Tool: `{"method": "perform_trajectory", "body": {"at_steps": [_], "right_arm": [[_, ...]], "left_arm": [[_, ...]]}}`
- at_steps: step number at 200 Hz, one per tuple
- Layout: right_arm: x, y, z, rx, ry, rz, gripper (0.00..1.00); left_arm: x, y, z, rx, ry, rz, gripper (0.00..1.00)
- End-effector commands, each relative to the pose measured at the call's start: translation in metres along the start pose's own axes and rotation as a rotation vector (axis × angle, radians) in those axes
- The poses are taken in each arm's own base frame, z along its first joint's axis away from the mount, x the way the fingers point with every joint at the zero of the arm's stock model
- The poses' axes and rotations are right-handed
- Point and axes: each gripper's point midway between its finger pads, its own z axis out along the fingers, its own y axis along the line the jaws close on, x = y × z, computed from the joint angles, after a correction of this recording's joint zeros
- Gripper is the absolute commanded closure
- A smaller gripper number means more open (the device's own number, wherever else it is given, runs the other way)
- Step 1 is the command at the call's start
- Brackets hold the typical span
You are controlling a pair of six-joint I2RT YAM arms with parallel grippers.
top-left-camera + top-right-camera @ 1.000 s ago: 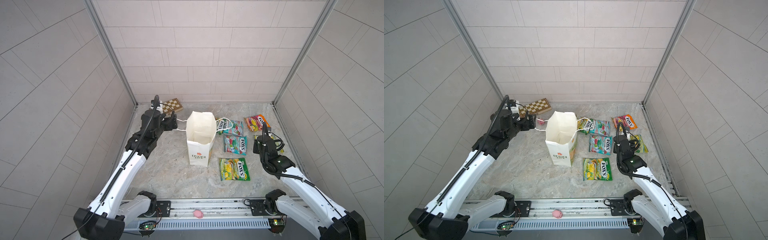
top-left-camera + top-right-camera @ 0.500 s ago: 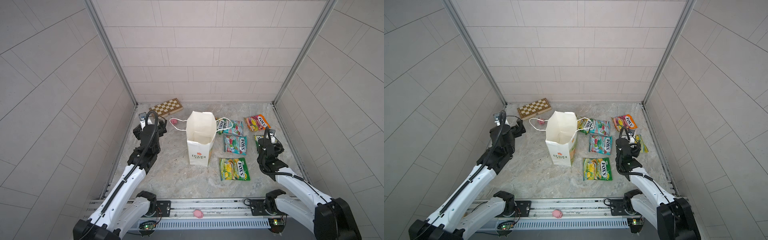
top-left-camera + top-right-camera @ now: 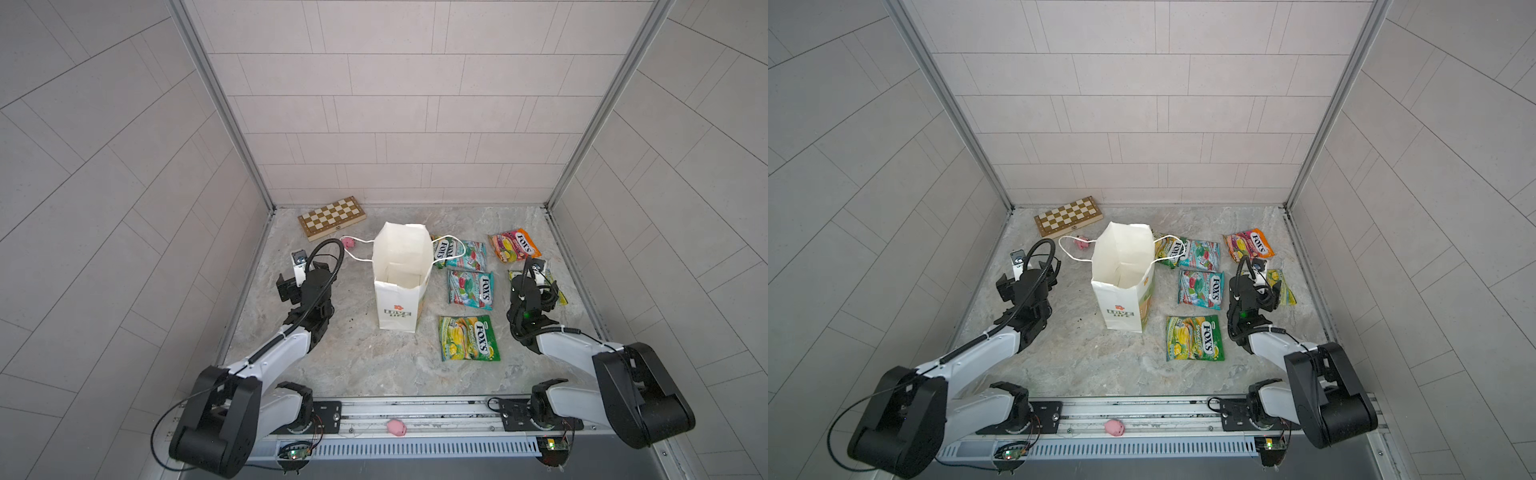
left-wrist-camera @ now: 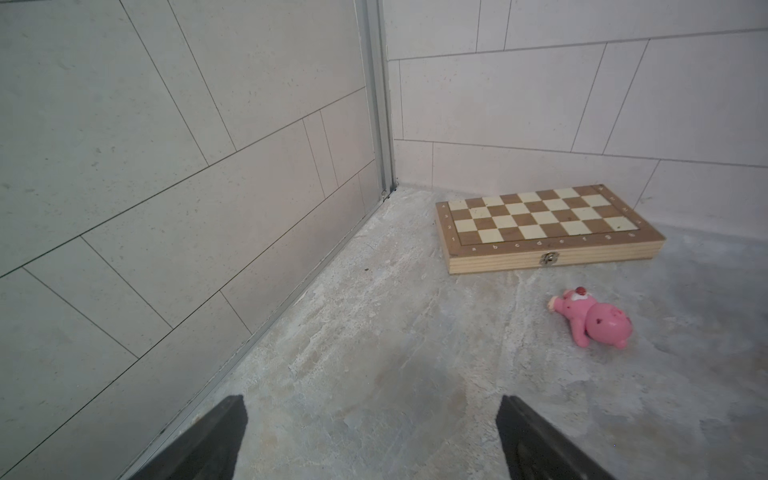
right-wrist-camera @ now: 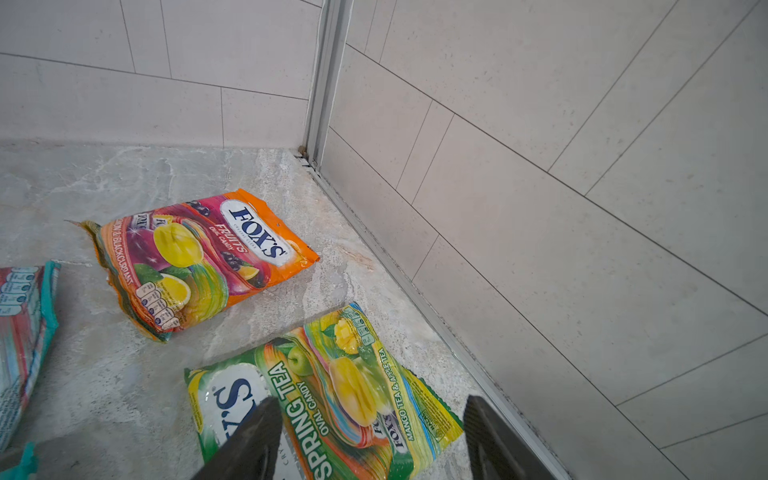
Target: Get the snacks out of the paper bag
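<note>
Six FOX'S packets (image 3: pixel 469 343) lie on the surface (image 3: pixel 353 357) right of the paper bag (image 3: pixel 398 297), which looks empty. Left fingers (image 4: pixel 216 440), right fingers (image 5: pixel 253 444): wide, empty.

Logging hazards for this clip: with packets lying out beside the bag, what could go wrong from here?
1. The right gripper hangs open over the Spring Tea packet close to the side wall. A careless move away could snag or drag the packet.
2. The cord handle of the paper bag lies across the green packet next to it, so shifting either could tug the other or tip the bag.
</note>
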Motion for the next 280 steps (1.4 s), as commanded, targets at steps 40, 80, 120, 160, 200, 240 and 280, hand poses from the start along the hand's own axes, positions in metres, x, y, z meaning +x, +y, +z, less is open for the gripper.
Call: {"method": "perform_trajectory", "body": {"at_steps": [40, 80, 120, 160, 200, 240, 280], "right_arm": [[-0.006, 0.022, 0.006, -0.095, -0.037, -0.033, 0.28], [-0.006, 0.035, 0.01, -0.184, -0.035, -0.023, 0.26], [-0.008, 0.045, 0.01, -0.295, -0.079, 0.055, 0.26], [0.0, 0.063, 0.013, -0.391, -0.104, 0.077, 0.26], [0.008, 0.073, 0.017, -0.412, -0.114, 0.065, 0.25], [0.012, 0.064, 0.03, -0.313, -0.03, 0.059, 0.05], [0.01, 0.064, 0.03, -0.314, -0.053, 0.063, 0.01]], "left_arm": [[0.023, -0.033, 0.021, 0.16, 0.015, 0.082, 0.0], [0.032, -0.034, 0.03, 0.253, 0.057, 0.025, 0.0], [0.04, -0.021, 0.039, 0.276, 0.057, -0.039, 0.0], [0.052, -0.032, 0.04, 0.363, -0.03, -0.073, 0.0], [0.054, -0.031, 0.054, 0.308, 0.044, -0.054, 0.0], [0.054, -0.031, 0.056, 0.294, 0.047, -0.039, 0.0], [0.053, -0.034, 0.056, 0.308, 0.046, -0.035, 0.0]]}}
